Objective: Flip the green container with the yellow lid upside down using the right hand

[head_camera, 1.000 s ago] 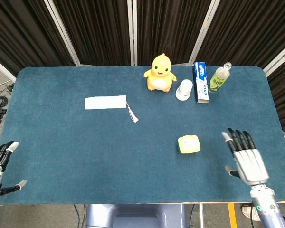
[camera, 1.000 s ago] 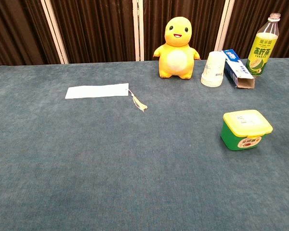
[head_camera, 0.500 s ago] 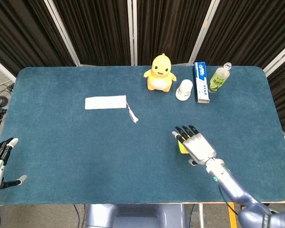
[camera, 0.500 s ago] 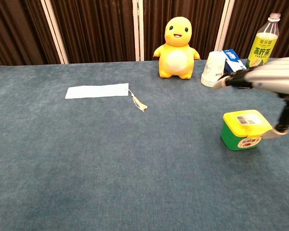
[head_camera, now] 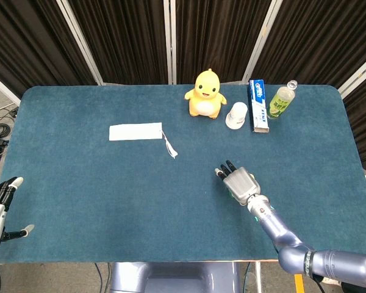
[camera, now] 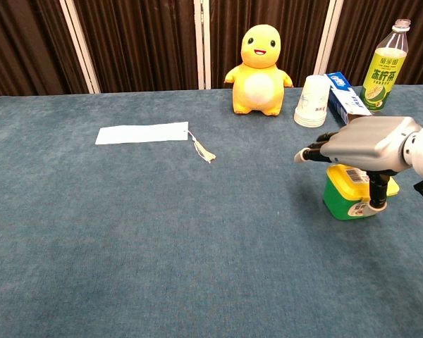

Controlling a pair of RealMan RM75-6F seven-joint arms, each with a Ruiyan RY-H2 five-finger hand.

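The green container with the yellow lid [camera: 347, 194] stands upright on the blue table [camera: 162, 232], right of the middle. My right hand [camera: 363, 144] lies flat just over its lid with fingers stretched to the left, and the thumb [camera: 377, 191] hangs down in front of the green wall. I cannot tell whether the thumb touches it. In the head view the right hand [head_camera: 236, 182] covers the container. My left hand [head_camera: 1, 209] rests open and holding nothing at the table's front left edge.
A yellow duck toy [camera: 259, 70], a white cup [camera: 311, 102], a blue and white box [camera: 347, 98] and a green drink bottle [camera: 384, 67] stand along the back right. A white paper strip with a string [camera: 142, 133] lies at the left centre.
My right hand has swung in from the front right of the table to above the container, then sunk lower over the lid, thumb now in front. The left hand barely moved.
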